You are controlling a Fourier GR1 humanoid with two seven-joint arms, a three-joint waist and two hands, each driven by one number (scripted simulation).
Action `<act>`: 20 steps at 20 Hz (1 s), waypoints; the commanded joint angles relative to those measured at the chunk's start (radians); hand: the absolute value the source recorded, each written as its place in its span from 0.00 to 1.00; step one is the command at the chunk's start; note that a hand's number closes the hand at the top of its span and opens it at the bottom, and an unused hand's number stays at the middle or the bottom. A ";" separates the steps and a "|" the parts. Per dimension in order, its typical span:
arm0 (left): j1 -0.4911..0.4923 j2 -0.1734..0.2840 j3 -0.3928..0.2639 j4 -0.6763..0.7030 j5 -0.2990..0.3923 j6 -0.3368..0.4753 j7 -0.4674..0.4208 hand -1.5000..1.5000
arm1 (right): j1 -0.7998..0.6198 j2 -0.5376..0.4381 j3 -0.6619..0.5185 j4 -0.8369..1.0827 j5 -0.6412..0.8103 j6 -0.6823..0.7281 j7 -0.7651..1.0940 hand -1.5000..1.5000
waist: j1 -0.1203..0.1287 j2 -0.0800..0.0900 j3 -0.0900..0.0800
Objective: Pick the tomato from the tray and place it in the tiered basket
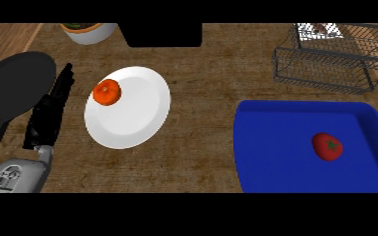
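Left hand (50, 111) parked at counter's (207, 75) left edge, fingers straight, holding nothing; right hand nowhere visible. Tomato (327, 146) sits right side of blue tray (280, 150), untouched. Looks light, round, slick, squishy, so cup round middle imo. Tiered basket (325, 65) behind tray.

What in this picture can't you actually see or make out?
- Right hand: shows nowhere in the head view.
- Tiered basket: upper part cut off by the top edge.
- Blue tray: near and right sides run out of view.
- Plant pot: cut off by the top edge.
- Left hand: edge-on, fingers straight.
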 commanded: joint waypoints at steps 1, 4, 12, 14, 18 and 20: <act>0.022 -0.020 -0.001 -0.019 -0.003 0.007 -0.005 0.50 | 0.017 -0.143 0.014 -0.058 0.011 0.134 0.106 0.00 | 0.009 -0.001 0.000; -0.018 0.002 0.017 -0.018 -0.004 -0.019 0.017 0.50 | -0.053 -0.174 0.070 -0.129 0.023 0.138 0.261 0.00 | 0.015 0.001 0.000; -0.014 -0.042 0.031 0.034 -0.049 -0.042 -0.018 0.50 | -0.314 -0.090 0.198 -0.008 0.094 0.154 0.500 0.00 | 0.022 0.004 0.002; 0.014 -0.034 0.039 0.000 -0.047 -0.058 0.001 0.50 | -0.307 -0.073 0.214 -0.105 0.077 0.156 0.615 0.00 | 0.015 0.001 0.001; -0.058 -0.046 0.082 0.101 -0.054 -0.080 -0.034 0.50 | -0.355 -0.030 0.265 -0.052 0.133 0.205 0.637 0.00 | 0.010 0.003 0.001; 0.007 -0.077 0.029 -0.059 -0.087 -0.039 0.070 0.50 | -0.294 0.019 0.285 -0.052 0.207 0.168 0.605 0.00 | 0.011 0.000 0.002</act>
